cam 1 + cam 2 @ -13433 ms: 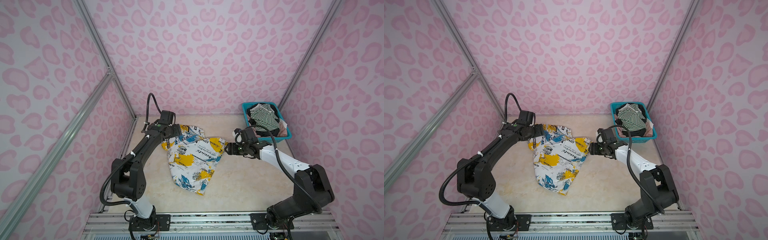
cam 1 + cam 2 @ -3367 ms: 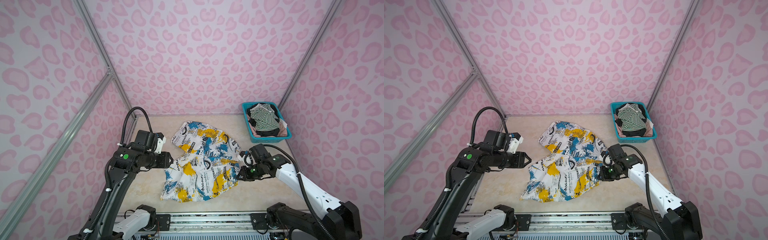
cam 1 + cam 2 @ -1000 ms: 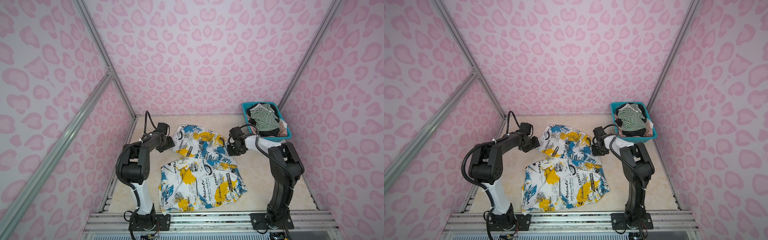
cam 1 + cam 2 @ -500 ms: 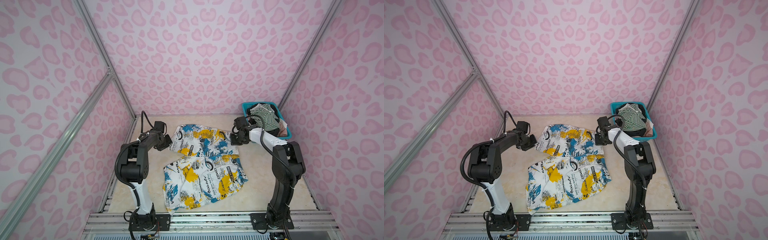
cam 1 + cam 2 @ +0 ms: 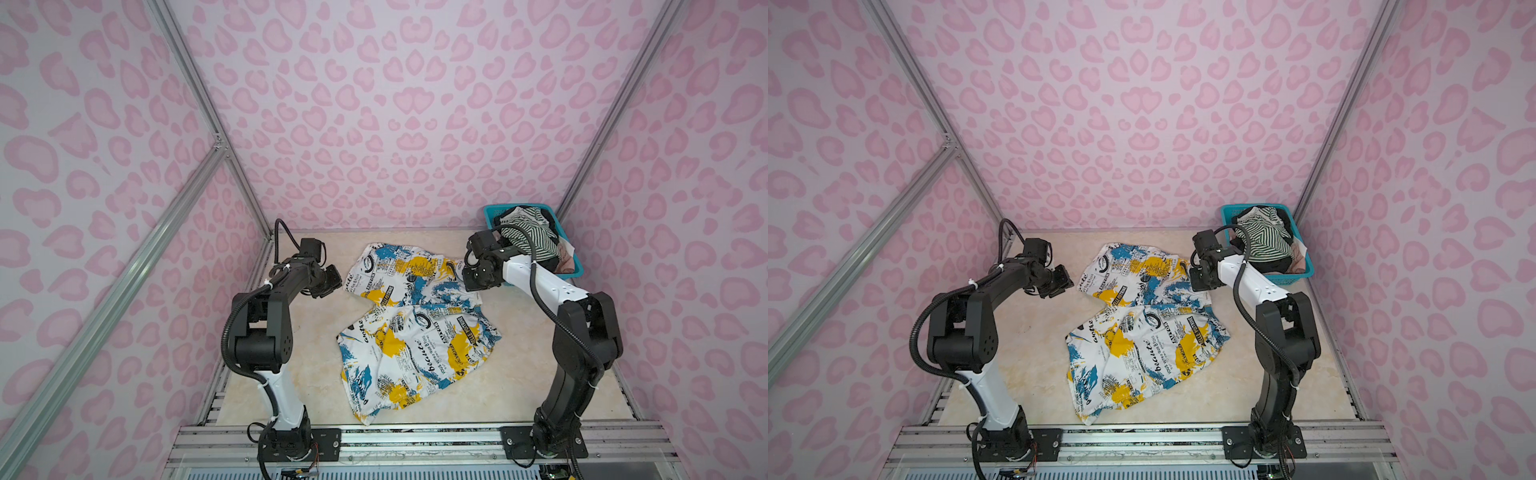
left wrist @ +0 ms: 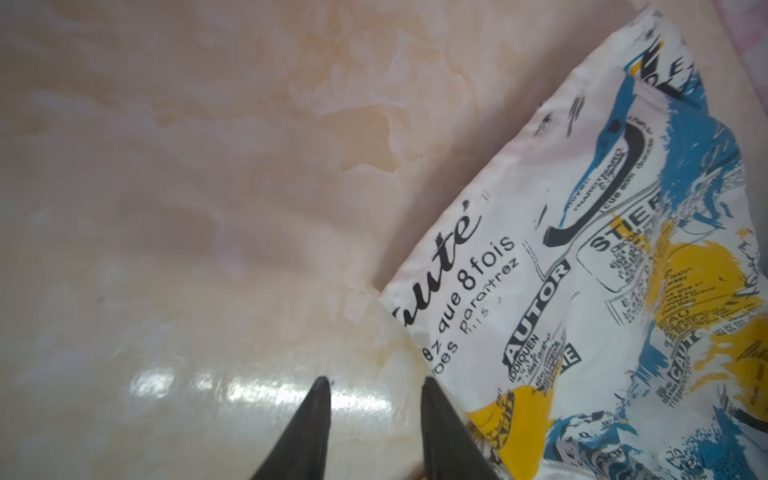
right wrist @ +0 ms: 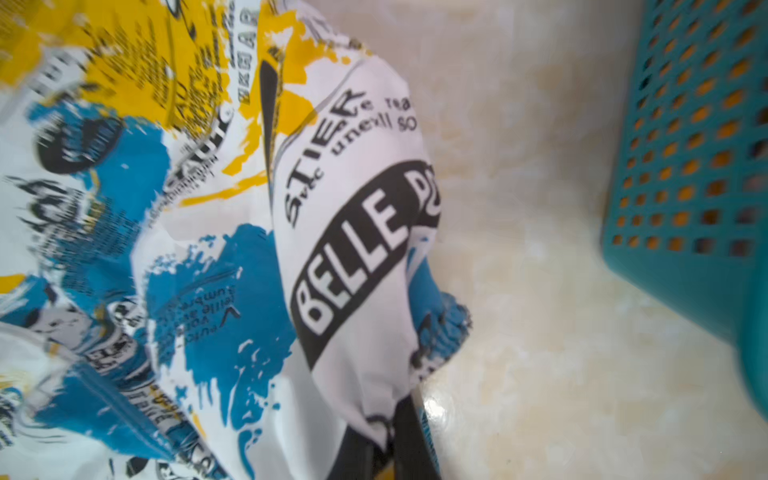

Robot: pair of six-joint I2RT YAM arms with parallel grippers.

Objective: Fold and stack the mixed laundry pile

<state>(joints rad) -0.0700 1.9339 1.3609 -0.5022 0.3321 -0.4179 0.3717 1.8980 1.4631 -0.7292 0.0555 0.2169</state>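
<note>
printed garment (image 5: 415, 332) lies just beside the parted left gripper (image 6: 374, 384), its corner pinched in the right gripper (image 7: 386, 440).

Both top views look down; wrist cameras closely face garment (image 6: 582, 291).

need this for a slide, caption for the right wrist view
Printed white garment bunched and pinched in the right fingers, teal mesh basket alongside

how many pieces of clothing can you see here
4. A white printed garment lies spread on the table. In the teal basket, a green-and-white striped top lies uppermost, with a black garment under it and a pale pink garment beside it. More may be buried.
</note>
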